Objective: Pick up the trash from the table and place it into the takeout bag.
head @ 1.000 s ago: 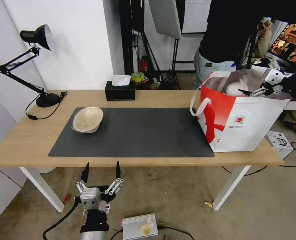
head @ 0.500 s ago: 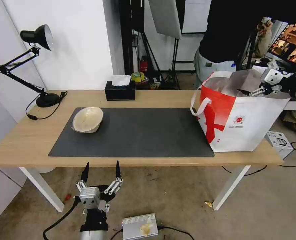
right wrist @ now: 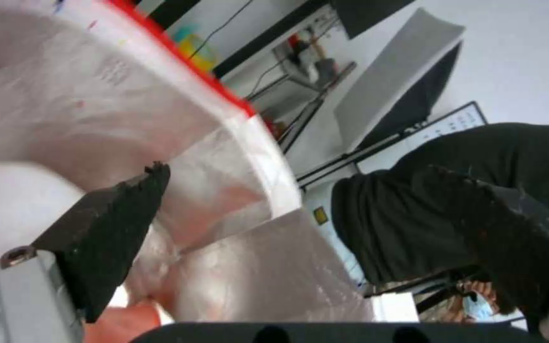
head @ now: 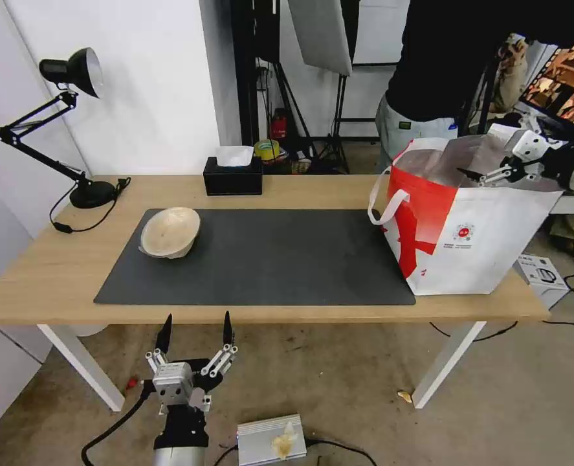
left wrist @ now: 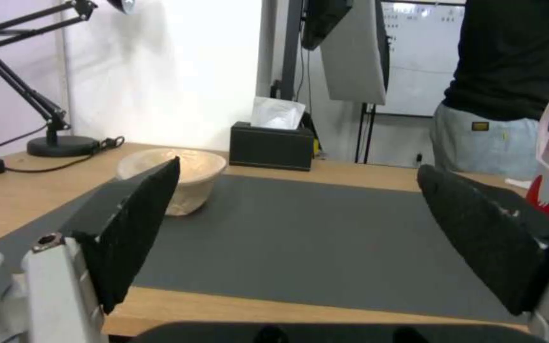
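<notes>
Long light-wood table [head: 41, 285] with white legs, carrying a large dark grey mat [head: 267, 259] across the middle. Shallow beige bowl [head: 169, 232] on the far left corner of the mat, tilted, the rim partly over the mat edge; also visible in the left wrist view [left wrist: 186, 178]. Takeout bag [head: 474, 239] standing upright at the right end of the table, white and red, with silver foil lining, white loop handles and a small round red logo, its left bottom corner on the right edge of the mat. Left gripper [head: 196, 336] low in front of the near table edge, below the bowl's side of the mat, well apart from the bowl, pointing up toward the table; jaws wide open, nothing between them, black pads [left wrist: 135, 224] framing the mat in the left wrist view. Right gripper [head: 477, 176] above the open mouth of the bag, at its far right side; jaws spread apart and empty, one dark fingertip [right wrist: 122, 214] over the foil lining [right wrist: 255, 267] in the right wrist view. Something white and rounded inside the bag, not clear what. Black tissue box [head: 232, 175] at the far edge of the table, beyond the mat. Black desk lamp [head: 73, 129] on the far left corner.
</notes>
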### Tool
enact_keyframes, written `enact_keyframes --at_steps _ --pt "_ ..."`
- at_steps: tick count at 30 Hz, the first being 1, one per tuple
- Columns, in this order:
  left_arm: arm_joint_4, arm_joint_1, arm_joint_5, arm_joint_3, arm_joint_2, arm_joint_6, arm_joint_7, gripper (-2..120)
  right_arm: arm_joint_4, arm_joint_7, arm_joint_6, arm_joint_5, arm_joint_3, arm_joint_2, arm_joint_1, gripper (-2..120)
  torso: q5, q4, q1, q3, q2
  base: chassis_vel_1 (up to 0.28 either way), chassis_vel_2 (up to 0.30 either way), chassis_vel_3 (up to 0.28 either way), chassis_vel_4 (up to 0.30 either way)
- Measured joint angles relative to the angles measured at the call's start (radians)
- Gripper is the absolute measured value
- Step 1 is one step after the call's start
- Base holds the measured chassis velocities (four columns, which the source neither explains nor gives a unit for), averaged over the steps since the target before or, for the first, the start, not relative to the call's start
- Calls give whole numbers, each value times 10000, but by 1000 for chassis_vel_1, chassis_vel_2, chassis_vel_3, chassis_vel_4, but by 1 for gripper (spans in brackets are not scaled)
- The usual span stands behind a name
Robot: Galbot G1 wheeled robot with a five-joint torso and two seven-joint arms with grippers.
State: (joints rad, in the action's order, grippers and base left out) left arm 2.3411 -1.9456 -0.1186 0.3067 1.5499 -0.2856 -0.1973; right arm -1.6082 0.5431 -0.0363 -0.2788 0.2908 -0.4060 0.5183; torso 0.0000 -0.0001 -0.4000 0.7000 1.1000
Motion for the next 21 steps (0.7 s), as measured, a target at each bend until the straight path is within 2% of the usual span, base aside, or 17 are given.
enact_keyframes --at_steps 2,3,7,8,11,12,16,17,21 --pt "0 15 39 5 -1 1 -2 100 -244 -1082 -114 -896 7 -36 225 100 -1 0 1 0 0 0 0 0 0" --pt "0 15 39 5 -1 1 -2 100 -244 -1082 -114 -896 7 -36 225 100 -1 0 1 0 0 0 0 0 0" --pt "-4 56 74 0 7 4 -4 100 -1273 -3636 -448 -2787 206 -276 979 100 -1 1 0 0 0 0 0 0 0" --pt "-4 56 74 0 7 4 -4 100 -1273 -3636 -448 -2787 206 -276 979 100 -1 1 0 0 0 0 0 0 0" --pt "6 57 96 7 7 6 -4 100 -2271 -5403 -543 -3653 384 -523 1515 100 -1 3 0 0 0 0 0 0 0" --pt "6 57 96 7 7 6 -4 100 -2271 -5403 -543 -3653 384 -523 1515 100 -1 3 0 0 0 0 0 0 0" --pt "63 47 114 20 4 10 -6 100 -3657 -7466 -531 -4221 645 -860 2444 100 -3 1 1 0 0 0 0 0 0" --pt "63 47 114 20 4 10 -6 100 -3657 -7466 -531 -4221 645 -860 2444 100 -3 1 1 0 0 0 0 0 0" --pt "111 16 116 49 8 10 -14 100 -4860 -8928 -55 -4177 1002 -1299 3474 100 -2 1 0 0 1 0 0 0 0"
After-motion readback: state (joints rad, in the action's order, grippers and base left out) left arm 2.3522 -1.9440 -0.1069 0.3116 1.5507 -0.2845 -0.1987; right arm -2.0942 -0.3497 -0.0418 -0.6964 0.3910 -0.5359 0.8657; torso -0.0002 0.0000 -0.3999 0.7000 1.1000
